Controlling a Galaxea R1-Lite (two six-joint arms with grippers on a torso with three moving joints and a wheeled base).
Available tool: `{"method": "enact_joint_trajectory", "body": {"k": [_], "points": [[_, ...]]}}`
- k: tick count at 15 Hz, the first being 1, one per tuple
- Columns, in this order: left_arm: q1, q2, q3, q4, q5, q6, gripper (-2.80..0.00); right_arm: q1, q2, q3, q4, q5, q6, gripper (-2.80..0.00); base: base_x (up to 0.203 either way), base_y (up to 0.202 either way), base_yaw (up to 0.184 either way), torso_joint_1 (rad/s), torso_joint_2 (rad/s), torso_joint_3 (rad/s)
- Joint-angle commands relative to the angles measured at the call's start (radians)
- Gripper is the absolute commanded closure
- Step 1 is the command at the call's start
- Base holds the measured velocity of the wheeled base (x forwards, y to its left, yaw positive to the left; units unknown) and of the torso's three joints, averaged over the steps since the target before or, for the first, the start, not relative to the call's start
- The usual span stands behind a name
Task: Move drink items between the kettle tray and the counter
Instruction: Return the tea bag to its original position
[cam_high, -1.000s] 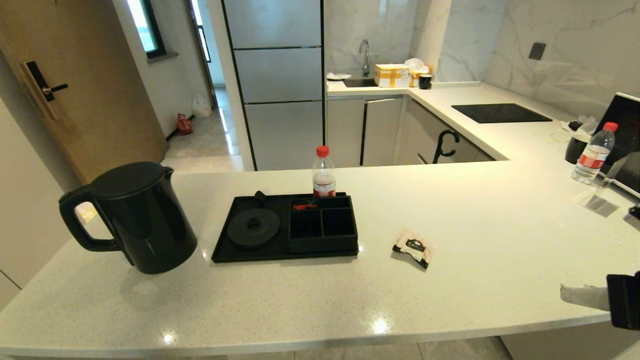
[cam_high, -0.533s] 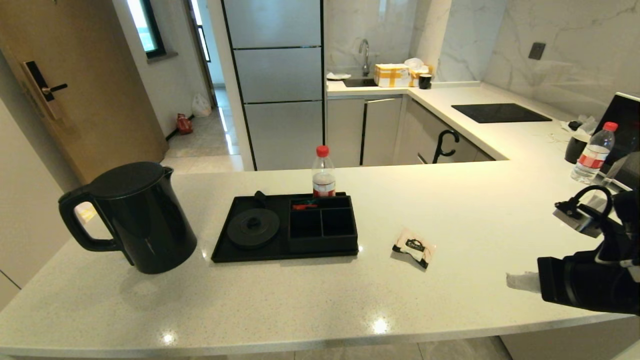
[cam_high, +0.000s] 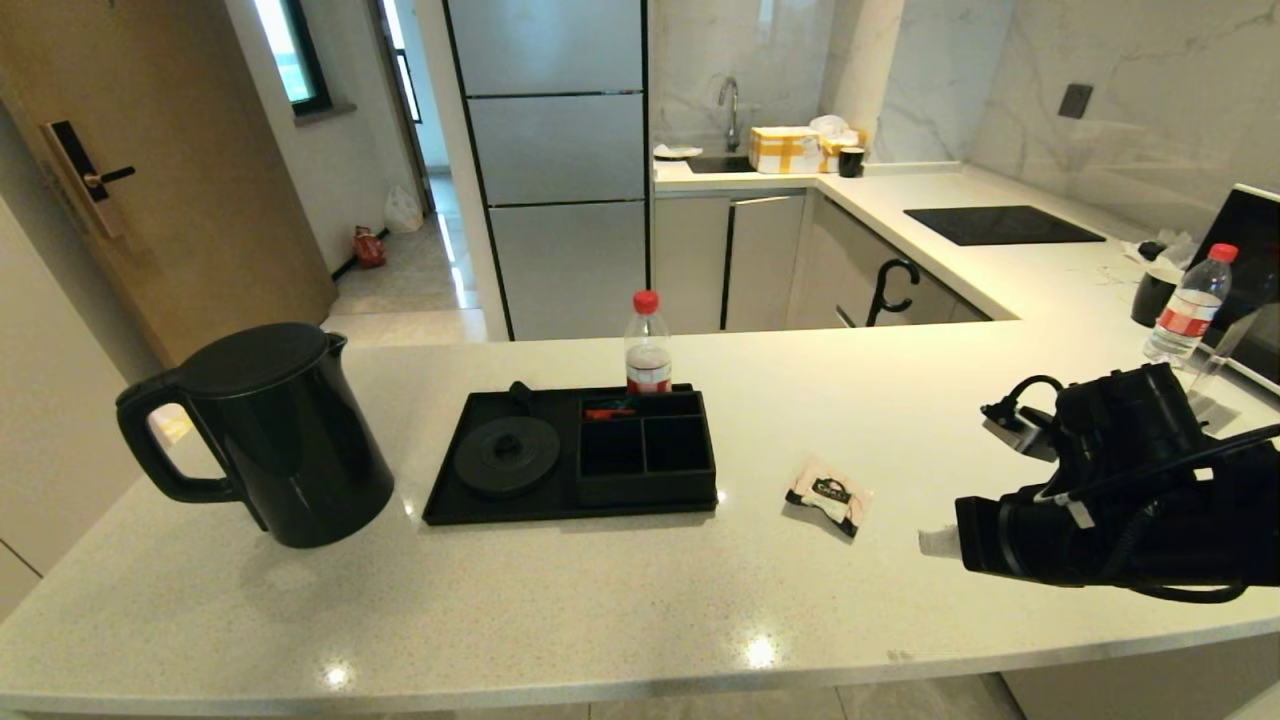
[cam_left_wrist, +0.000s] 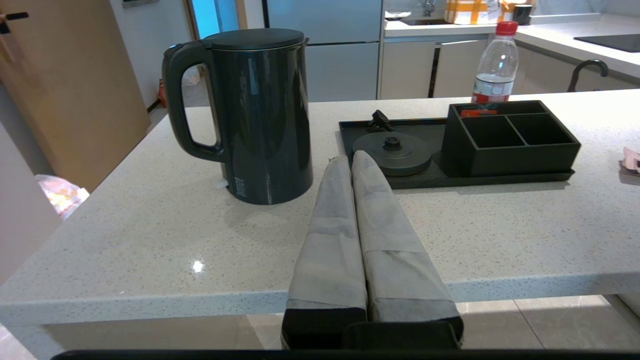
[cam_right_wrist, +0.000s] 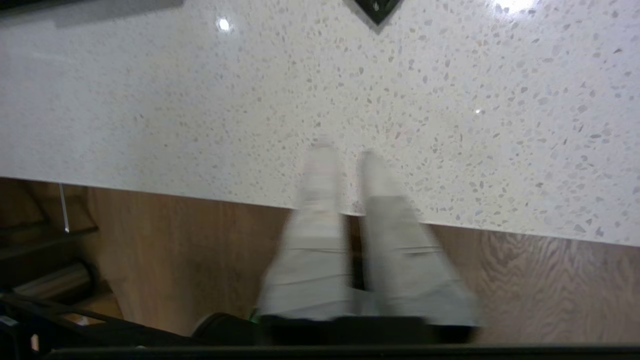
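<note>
The black kettle (cam_high: 280, 435) stands upright on the counter (cam_high: 600, 600), left of the kettle tray (cam_high: 455, 500), and its round base disc (cam_high: 507, 455) is bare. The whitish-pink sachet (cam_high: 828, 494) lies flat on the counter, right of the tray. My right gripper (cam_high: 935, 541) hovers low over the counter's front right, a short way right of the sachet and not touching it. In the right wrist view the gripper (cam_right_wrist: 347, 160) shows a narrow gap and nothing held. My left gripper (cam_left_wrist: 350, 160) is shut and empty at the counter's front edge, facing the kettle (cam_left_wrist: 260, 115) and tray (cam_left_wrist: 500, 177).
A clear red-capped bottle (cam_high: 648, 345) stands just behind the tray. A small red item (cam_high: 608, 411) lies in a rear compartment. Another bottle (cam_high: 1188, 305) and a dark cup stand at the far right, and a black hob (cam_high: 1000, 225) is set in the back counter.
My right arm has swung in from the right edge, leftward over the counter toward the sachet. The kettle, tray and sachet have not moved.
</note>
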Motion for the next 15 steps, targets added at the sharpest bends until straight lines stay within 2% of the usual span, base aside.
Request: {"method": "enact_joint_trajectory", "body": {"k": [1,3,4,6,8,10,12,15], "points": [[0.0,0.0,0.04,-0.001,0.0,0.0,0.0,0.002,0.018,-0.001,0.0,0.001,0.002,-2.8,0.0,0.0,0.0,0.0,0.0,0.0],[0.001,0.0,0.04,-0.001,0.0,0.0,0.0,0.004,0.076,-0.064,-0.007,-0.041,-0.033,-2.8,0.0,0.0,0.0,0.0,0.0,0.0],[0.0,0.0,0.04,-0.001,0.0,0.0,0.0,0.007,0.149,-0.118,-0.009,-0.079,-0.074,-2.8,0.0,0.0,0.0,0.0,0.0,0.0],[0.0,0.0,0.04,-0.001,0.0,0.0,0.0,0.015,0.229,-0.209,-0.01,-0.174,-0.222,-2.8,0.0,0.0,0.0,0.0,0.0,0.0],[0.0,-0.001,0.04,-0.001,0.0,0.0,0.0,0.02,0.249,-0.257,0.024,-0.187,-0.374,-2.8,0.0,0.0,0.0,0.0,0.0,0.0],[0.0,0.0,0.04,-0.001,0.0,0.0,0.0,0.021,0.26,-0.283,0.054,-0.187,-0.407,-2.8,0.0,0.0,0.0,0.0,0.0,0.0],[0.0,0.0,0.04,-0.001,0.0,0.0,0.0,0.026,0.285,-0.364,0.129,-0.187,-0.464,-2.8,0.0,0.0,0.0,0.0,0.0,0.0],[0.0,-0.001,0.04,-0.001,0.0,0.0,0.0,0.061,0.335,-0.408,0.14,-0.186,-0.482,-2.8,0.0,0.0,0.0,0.0,0.0,0.0]]}}
